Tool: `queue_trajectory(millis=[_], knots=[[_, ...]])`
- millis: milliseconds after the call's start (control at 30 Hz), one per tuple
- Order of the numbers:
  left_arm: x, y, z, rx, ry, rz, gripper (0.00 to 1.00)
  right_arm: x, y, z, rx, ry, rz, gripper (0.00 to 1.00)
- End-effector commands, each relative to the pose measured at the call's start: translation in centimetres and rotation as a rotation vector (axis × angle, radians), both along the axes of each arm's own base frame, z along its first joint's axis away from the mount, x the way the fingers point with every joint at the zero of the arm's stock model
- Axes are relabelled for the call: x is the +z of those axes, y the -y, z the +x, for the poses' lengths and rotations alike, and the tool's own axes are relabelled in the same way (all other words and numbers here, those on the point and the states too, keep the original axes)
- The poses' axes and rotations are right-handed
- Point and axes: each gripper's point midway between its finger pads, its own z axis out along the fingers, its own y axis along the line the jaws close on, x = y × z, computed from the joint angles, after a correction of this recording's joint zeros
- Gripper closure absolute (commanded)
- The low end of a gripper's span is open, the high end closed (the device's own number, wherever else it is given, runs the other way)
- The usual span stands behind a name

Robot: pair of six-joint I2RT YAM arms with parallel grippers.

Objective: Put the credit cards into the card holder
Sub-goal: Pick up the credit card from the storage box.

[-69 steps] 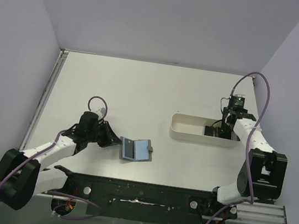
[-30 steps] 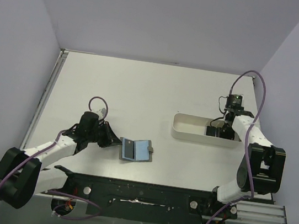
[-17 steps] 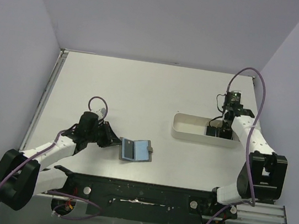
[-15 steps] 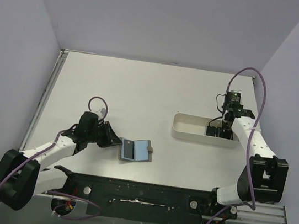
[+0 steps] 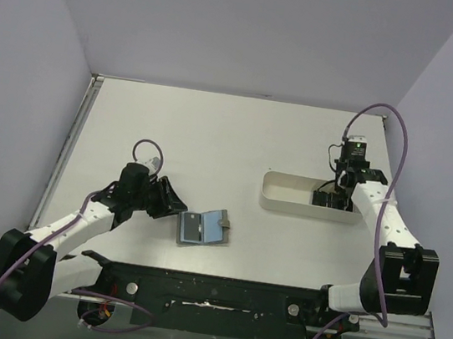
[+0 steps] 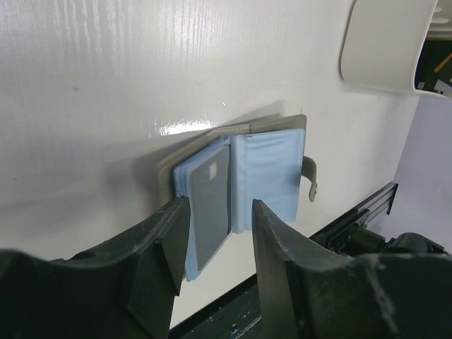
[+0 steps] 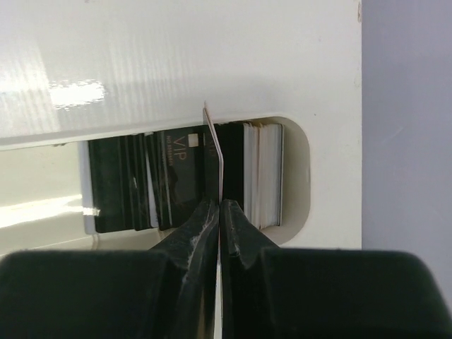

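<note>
Left gripper sat low over the table just left of the card holder, jaws partway apart and holding nothing; in the left wrist view its two fingers framed the holder without touching it. The holder lay open and flat, blue lining up, spine running roughly near-to-far, snap tab at its right edge, and a dark card was already in the left leaf. The white tray stood well apart to the right. The remaining credit cards were stacked on edge at its right end. Right gripper was down in that end, jaws pinched fully together on one card, which stood upright and edge-on to the wrist camera. Judgement: pick in hand, card gripped but not yet clear of the stack. From the right gripper the holder lay leftward and nearer the bases, across bare table. The left arm was much the nearer to it, placed to steady it. Which way the free pocket opened could not be told. The card would likely need laying flat before insertion.
</note>
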Motion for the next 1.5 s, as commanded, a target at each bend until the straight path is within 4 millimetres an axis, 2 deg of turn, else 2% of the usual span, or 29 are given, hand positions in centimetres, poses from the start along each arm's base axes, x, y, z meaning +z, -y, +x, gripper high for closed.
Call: queue_trajectory(millis=[0,67,367,567,733,800,933,1000,1067,1167,1300,1467], knots=[[2.1,0.3,1.4,0.005,0.068,-0.014,0.61,-0.5,1.6,0.7,-0.058,0.023,0.007,0.96],[2.1,0.3,1.5,0.007,0.068,-0.012,0.61,-0.2,2.0,0.8,-0.063,0.035,0.004,1.00],[1.9,0.4,1.8,-0.003,0.068,-0.007,0.61,-1.1,2.5,0.8,-0.071,0.022,0.036,1.00],[1.8,0.4,1.6,-0.005,0.066,-0.005,0.61,1.1,2.2,1.2,-0.071,0.093,0.059,1.00],[2.1,0.5,1.8,-0.005,0.072,-0.014,0.60,-1.8,3.1,0.1,-0.139,0.022,0.044,0.98],[2.1,0.5,1.8,-0.007,0.073,-0.015,0.60,-2.4,3.2,-0.2,-0.143,0.018,0.046,1.00],[2.0,0.5,1.7,-0.009,0.071,-0.010,0.60,-2.1,3.4,0.1,-0.142,0.030,0.058,1.00],[2.0,0.5,1.8,-0.008,0.072,-0.010,0.60,-1.8,3.6,0.2,-0.156,0.040,0.050,0.95],[2.0,0.5,1.8,-0.007,0.074,-0.012,0.60,-1.9,3.8,0.2,-0.149,0.031,0.044,1.00],[2.0,0.6,1.8,-0.007,0.074,-0.015,0.60,-1.9,3.8,0.3,-0.145,0.033,0.046,1.00],[1.8,0.6,1.8,-0.010,0.069,-0.013,0.60,-1.1,3.9,0.2,-0.148,0.050,0.046,1.00],[1.8,0.6,1.9,-0.014,0.072,-0.010,0.60,1.8,3.6,0.0,-0.152,0.104,0.058,1.00]])
